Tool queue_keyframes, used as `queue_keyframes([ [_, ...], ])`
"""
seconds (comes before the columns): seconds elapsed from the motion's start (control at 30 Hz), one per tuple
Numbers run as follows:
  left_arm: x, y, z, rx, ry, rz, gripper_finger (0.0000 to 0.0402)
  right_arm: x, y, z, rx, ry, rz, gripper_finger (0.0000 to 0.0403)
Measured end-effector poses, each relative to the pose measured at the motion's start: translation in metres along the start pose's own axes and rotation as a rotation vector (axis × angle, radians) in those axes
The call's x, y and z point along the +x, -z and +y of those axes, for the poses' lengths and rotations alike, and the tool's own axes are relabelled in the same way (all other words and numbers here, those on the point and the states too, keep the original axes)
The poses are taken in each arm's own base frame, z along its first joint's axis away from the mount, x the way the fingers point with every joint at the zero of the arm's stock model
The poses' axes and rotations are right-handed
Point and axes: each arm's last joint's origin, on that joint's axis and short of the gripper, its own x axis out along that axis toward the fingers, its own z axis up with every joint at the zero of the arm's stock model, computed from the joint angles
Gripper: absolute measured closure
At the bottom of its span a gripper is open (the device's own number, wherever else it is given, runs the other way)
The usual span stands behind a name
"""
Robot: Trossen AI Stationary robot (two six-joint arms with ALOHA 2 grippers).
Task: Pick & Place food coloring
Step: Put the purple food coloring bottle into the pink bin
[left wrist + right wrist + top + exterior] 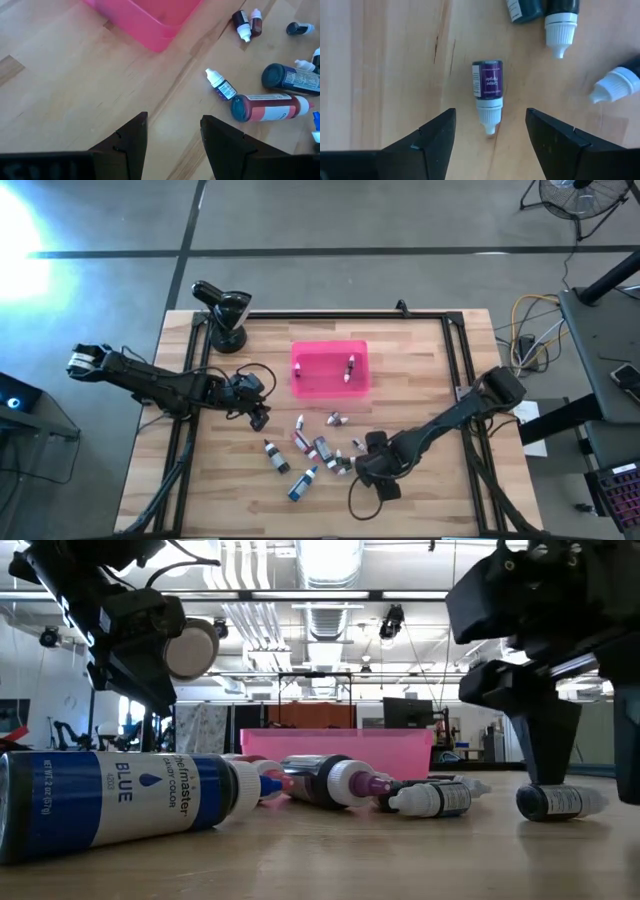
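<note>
Several small food coloring bottles lie on their sides on the wooden table, near the pink tray. Three more bottles lie inside the tray. My right gripper points down, open, just above a purple bottle with a white cap. Its fingers stand on either side of the cap end without touching it. The same bottle shows below the gripper in the low view. My left gripper hangs open over bare wood to the left of the bottles, nothing between its fingers.
A large blue-labelled bottle lies nearest the table's front edge. A black desk lamp sits at the far left corner. Dark rails run along the table's sides. Bare wood lies at the near left and far right.
</note>
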Motion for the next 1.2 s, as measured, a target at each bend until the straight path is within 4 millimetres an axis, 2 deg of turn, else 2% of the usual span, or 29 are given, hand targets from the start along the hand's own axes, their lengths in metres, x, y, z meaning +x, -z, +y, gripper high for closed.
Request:
queue_keyframes([
  [0.27, 0.0000, 0.0007, -0.0008, 0.002, 0.026, 0.026, 0.0244, 0.0011, -0.0018, -0.0023, 0.056, 0.085, -0.046, 0.0196],
  [0.57, 0.0000, 0.0007, -0.0008, 0.001, 0.027, 0.026, 0.0244, 0.0012, -0.0019, -0.0002, 0.050, 0.079, -0.053, 0.0244],
  [0.8, 0.0000, 0.0007, -0.0008, 0.001, 0.026, 0.026, 0.0244, 0.0017, -0.0040, 0.0005, 0.029, 0.069, -0.077, 0.0252],
  [1.2, 0.0000, 0.0007, -0.0008, -0.006, 0.025, 0.025, 0.0244, 0.0097, 0.0042, -0.0033, 0.029, 0.079, -0.063, 0.0268],
])
